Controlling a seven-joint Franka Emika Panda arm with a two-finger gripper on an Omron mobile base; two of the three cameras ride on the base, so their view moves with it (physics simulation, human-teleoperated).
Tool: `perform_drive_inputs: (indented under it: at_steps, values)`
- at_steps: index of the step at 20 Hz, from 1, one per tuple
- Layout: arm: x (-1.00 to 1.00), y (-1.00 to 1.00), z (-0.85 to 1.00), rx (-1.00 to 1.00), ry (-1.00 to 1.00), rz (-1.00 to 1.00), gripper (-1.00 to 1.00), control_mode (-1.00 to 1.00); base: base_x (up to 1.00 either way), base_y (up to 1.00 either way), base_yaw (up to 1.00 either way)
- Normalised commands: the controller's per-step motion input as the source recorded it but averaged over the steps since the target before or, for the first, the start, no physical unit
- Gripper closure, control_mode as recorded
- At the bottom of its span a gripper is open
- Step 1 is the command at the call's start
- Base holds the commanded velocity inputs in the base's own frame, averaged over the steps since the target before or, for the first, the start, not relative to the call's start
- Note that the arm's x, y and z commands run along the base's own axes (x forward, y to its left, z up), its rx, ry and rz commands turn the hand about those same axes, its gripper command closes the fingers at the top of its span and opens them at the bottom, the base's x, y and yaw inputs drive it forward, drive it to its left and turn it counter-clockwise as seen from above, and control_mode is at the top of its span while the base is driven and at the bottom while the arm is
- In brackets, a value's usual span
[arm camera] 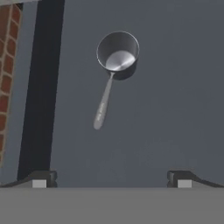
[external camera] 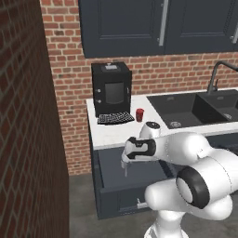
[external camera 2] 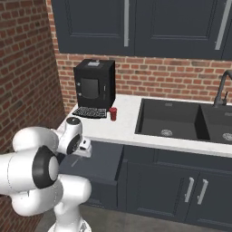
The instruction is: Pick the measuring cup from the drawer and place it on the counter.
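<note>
Grey metallic measuring cup (arm camera: 117,54) in dark navy-grey drawer (arm camera: 175,109); white counter (external camera: 116,132); small red cup (external camera: 139,115); red brick wall (external camera: 69,93).

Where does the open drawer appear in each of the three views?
Left base view: the drawer, lower centre, pulled out under the counter.
Right base view: lower left, below the counter's left end.
Hand view: its dark floor, under the measuring cup.
Shared landmark: brick wall beside it.
</note>
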Motion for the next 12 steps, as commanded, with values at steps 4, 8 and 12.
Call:
perform_drive_inputs:
  at_steps: [4, 8, 12]
  values:
    - [0.29, 0.13, -0.41, 0.00, 0.00, -0.03, -1.00, -1.00, 0.00, 0.00, 0.00]
    - [0.26, 0.21, -0.37, 0.00, 0.00, -0.01, -1.00, -1.00, 0.00, 0.00, 0.00]
    - [0.31, 0.17, -0.29, 0.00, 0.00, 0.00, -1.00, -1.00, 0.00, 0.00, 0.00]
